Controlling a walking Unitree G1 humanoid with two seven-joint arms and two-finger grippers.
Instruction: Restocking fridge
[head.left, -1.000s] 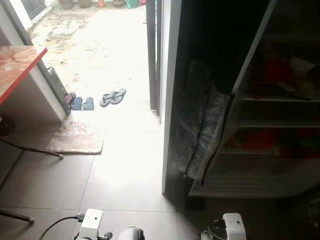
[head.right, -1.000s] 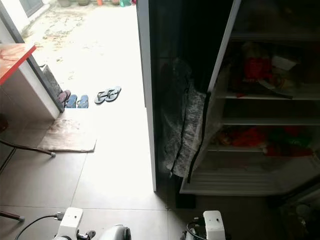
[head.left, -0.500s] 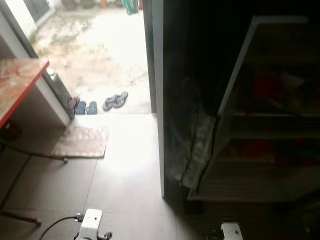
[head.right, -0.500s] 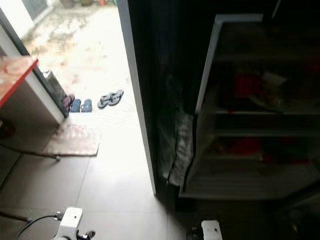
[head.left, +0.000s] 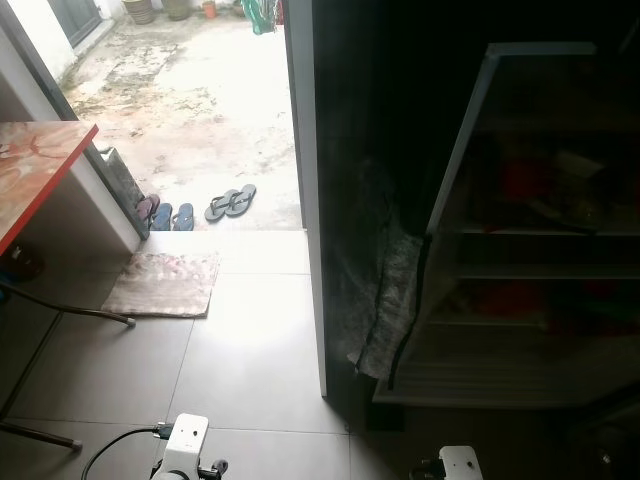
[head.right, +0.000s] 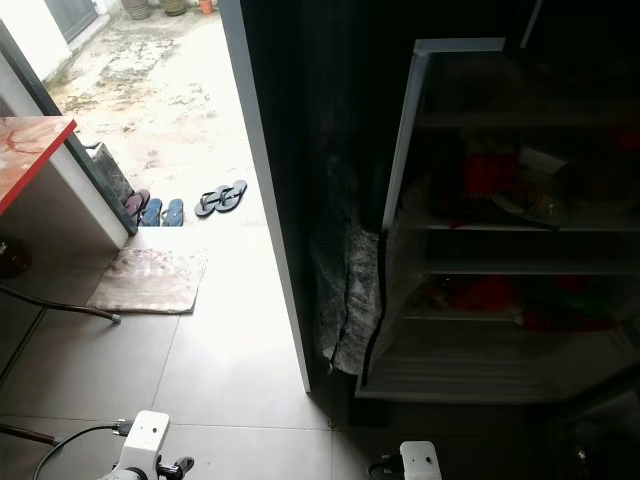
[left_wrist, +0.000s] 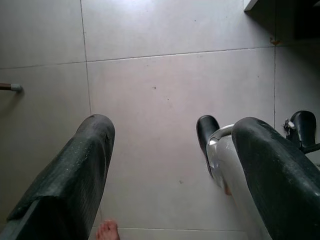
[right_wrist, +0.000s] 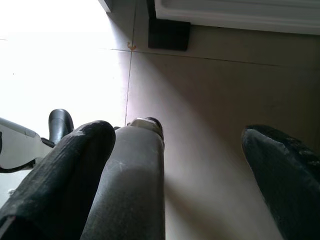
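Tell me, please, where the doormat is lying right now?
In the left eye view the doormat lies flat on the floor tiles to the robot's left, just inside the doorway, with the sandals beyond it and the red table nearby.

Daylight poured through my doorway (head.left: 250, 120), glaring white on the floor tiles (head.left: 250, 340). The fridge (head.right: 500, 230) sat in deep shadow (shelves barely readable). My head views were sharp.

Fridge (head.right: 520, 230) right, doorway (head.left: 190, 110) left, mat (head.left: 162, 284) just inside
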